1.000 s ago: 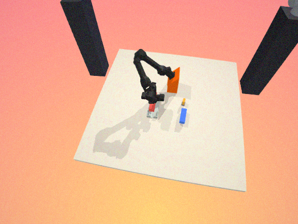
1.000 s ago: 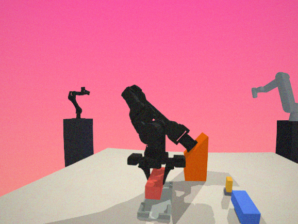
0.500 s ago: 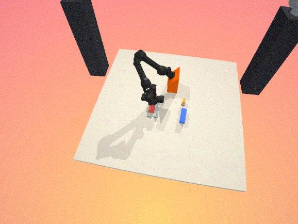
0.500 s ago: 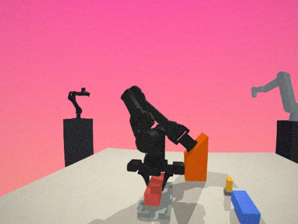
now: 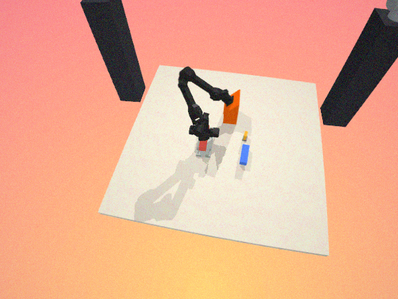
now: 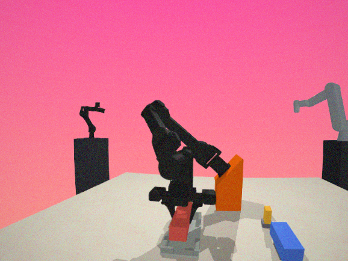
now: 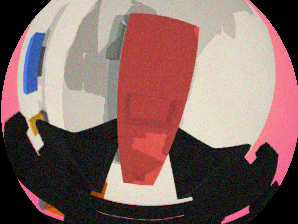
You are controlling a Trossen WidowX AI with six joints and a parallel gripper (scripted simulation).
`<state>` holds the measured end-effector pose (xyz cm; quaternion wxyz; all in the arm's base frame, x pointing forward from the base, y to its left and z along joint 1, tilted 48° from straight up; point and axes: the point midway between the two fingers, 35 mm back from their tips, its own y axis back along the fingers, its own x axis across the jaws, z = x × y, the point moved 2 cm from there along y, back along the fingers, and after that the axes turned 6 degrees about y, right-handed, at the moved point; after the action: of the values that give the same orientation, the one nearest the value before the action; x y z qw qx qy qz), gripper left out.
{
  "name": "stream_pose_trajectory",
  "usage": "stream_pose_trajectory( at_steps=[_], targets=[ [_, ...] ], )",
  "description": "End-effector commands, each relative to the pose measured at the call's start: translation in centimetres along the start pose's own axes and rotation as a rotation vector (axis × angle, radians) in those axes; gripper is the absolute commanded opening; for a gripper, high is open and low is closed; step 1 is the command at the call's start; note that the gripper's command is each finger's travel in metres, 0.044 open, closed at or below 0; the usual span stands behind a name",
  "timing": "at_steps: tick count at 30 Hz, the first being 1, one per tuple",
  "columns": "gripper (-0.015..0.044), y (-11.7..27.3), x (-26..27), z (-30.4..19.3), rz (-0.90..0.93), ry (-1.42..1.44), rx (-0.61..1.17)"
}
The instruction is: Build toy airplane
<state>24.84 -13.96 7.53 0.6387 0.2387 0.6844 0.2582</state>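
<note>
My gripper (image 5: 204,139) (image 6: 182,218) (image 7: 148,125) is shut on the red fuselage (image 5: 202,146) (image 6: 179,228) (image 7: 156,65), with a finger on each side. The fuselage is low over the pale grey cradle (image 5: 208,151) (image 6: 197,233) (image 7: 113,90), slightly skewed and towards its left side in the exterior view. I cannot tell whether its underside touches the cradle. A dark rectangular socket outline shows on its top in the wrist view. The blue wing (image 5: 244,154) (image 6: 284,237) (image 7: 34,65) and the yellow tail fin (image 5: 245,135) (image 6: 267,214) (image 7: 36,124) stand apart to the right in the top and exterior views.
The orange arm mount (image 5: 232,111) (image 6: 229,193) stands behind and right of the cradle on the pale table (image 5: 275,207) (image 6: 60,225). Dark pillars (image 5: 115,52) (image 6: 91,165) stand beyond the table, with other arms on top. The arm casts shadows across the cradle area.
</note>
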Motion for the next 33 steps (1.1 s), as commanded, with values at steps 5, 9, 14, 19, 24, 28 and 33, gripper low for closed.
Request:
stream_pose_trajectory(
  at_steps=[5,9,14,19,24,28,33],
  targets=[
    [0.0032,0.0,0.0,0.0,0.000,0.000,0.000],
    [0.0137,0.0,0.0,0.0,0.000,0.000,0.000],
    [0.0268,0.0,0.0,0.0,0.000,0.000,0.000],
    [0.0400,0.0,0.0,0.0,0.000,0.000,0.000],
    [0.0440,0.0,0.0,0.0,0.000,0.000,0.000],
    [0.0440,0.0,0.0,0.0,0.000,0.000,0.000],
    [0.0440,3.6,0.2,0.6,0.017,0.002,-0.003]
  ],
)
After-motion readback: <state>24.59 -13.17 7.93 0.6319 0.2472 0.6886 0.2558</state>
